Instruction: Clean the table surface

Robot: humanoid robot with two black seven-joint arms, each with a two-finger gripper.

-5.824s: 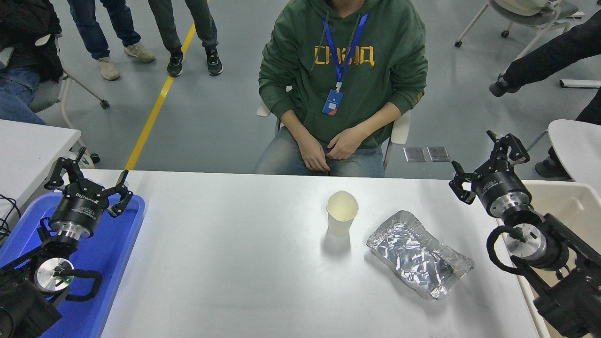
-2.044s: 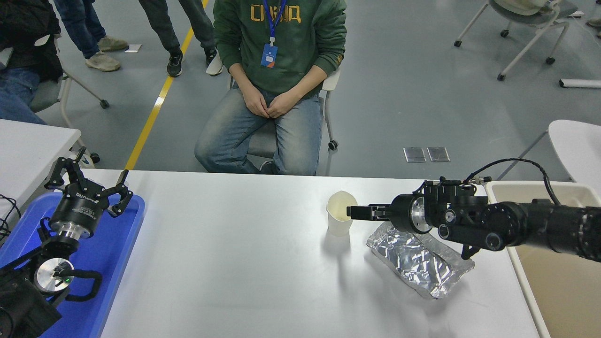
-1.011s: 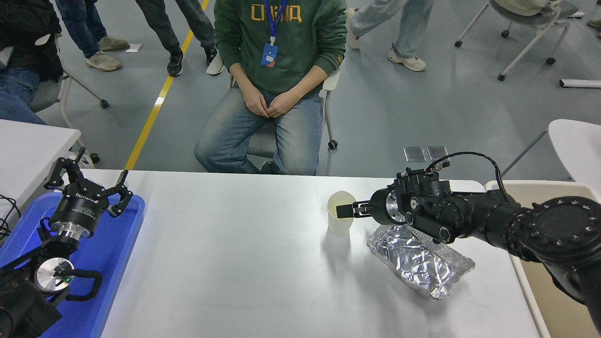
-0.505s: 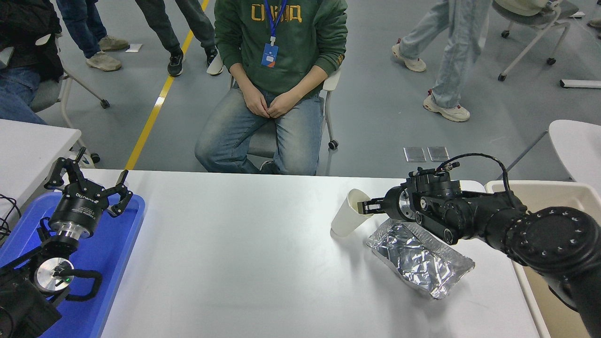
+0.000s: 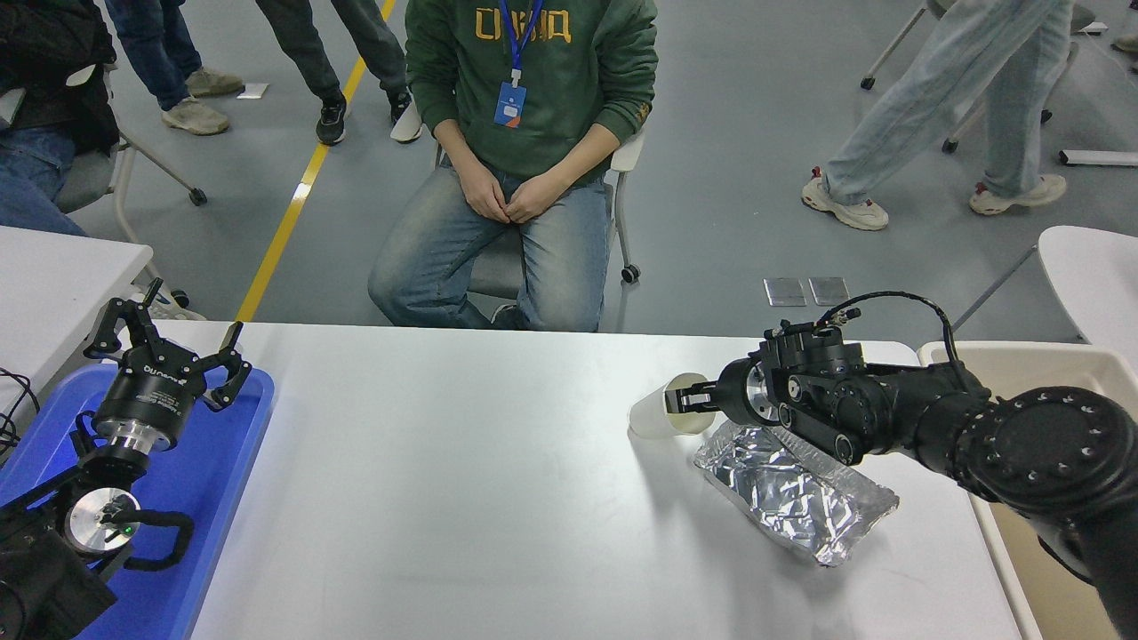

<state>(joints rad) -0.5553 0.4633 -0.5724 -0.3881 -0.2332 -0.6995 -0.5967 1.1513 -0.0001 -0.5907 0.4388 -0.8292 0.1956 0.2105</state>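
Currently we are gripping the paper cup (image 5: 658,418) rim in the right gripper (image 5: 689,400), jaws clamped, cup tipped sideways on the desk (image 5: 444,498); foil tray (image 5: 791,489) beneath the jaws is waiting. Left gripper (image 5: 169,351) is idling, jaws apart.

Single head view — high on robot's side, facing forward and down over table surface (image 5: 462,498), mid-range.

Floor (image 5: 729,204): grey, smooth; a yellow line (image 5: 298,191) is painted across it at the left.
Floor plates (image 5: 807,292): two small metal squares are set side by side near the table's far edge.
Seating: a white chair (image 5: 622,178) on castors is occupied by a person (image 5: 524,133); a second wheeled chair (image 5: 133,164) is seen at the far left.
Passers-by: legs (image 5: 942,116) are seen at the upper right, more at the upper left.
Light: even, diffuse.
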